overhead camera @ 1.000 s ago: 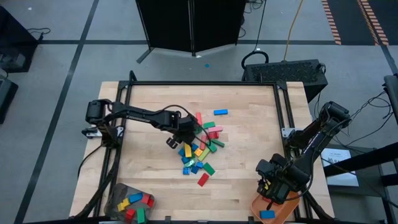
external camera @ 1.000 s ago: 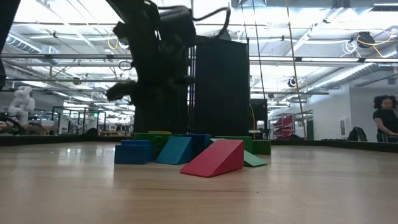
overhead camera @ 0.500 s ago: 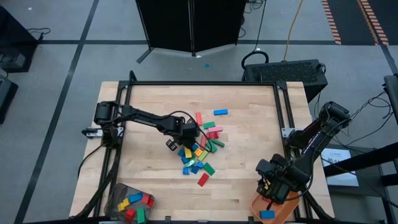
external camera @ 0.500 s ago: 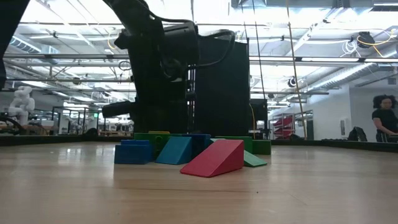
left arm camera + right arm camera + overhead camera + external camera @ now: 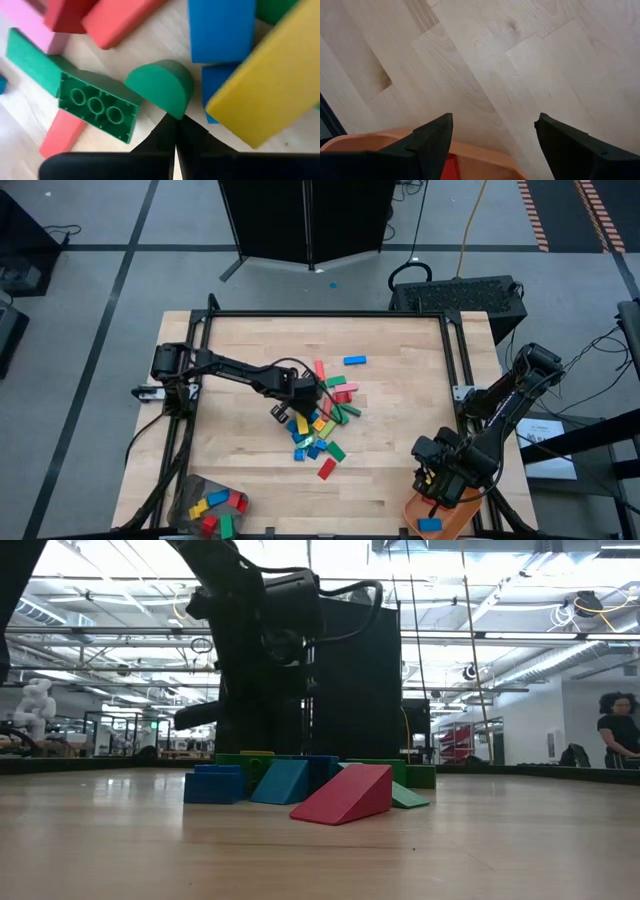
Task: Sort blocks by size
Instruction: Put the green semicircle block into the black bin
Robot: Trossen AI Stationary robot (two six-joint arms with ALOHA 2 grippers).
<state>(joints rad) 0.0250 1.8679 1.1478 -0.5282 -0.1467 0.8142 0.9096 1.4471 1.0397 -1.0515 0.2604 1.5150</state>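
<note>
A: The left pincer (image 5: 297, 394) has just pressed its fingers together at the edge of the pile of blocks (image 5: 320, 420); a second ago they were spread. Has it caught anything?

B: The left wrist view says no. The two dark fingers (image 5: 172, 140) meet tip to tip with nothing between them, just short of a green half-round block (image 5: 160, 87). So the close looks like a miss, or a preparation to nudge; nothing is sorted by it.

A: The high view cannot show that: there the pincer only covers the pile's left side.

B: But it shows the rest. The blocks lie mid-surface, one blue brick (image 5: 354, 360) apart, some already in the grey container (image 5: 208, 505) at the near left corner, and the orange tray (image 5: 440, 520) at the near right.

A: And the right pincer (image 5: 492, 132)?

B: Spread wide, empty, hovering over that tray's rim (image 5: 475, 150). The low view shows a red wedge (image 5: 345, 795) in front of blue and green blocks.
</note>
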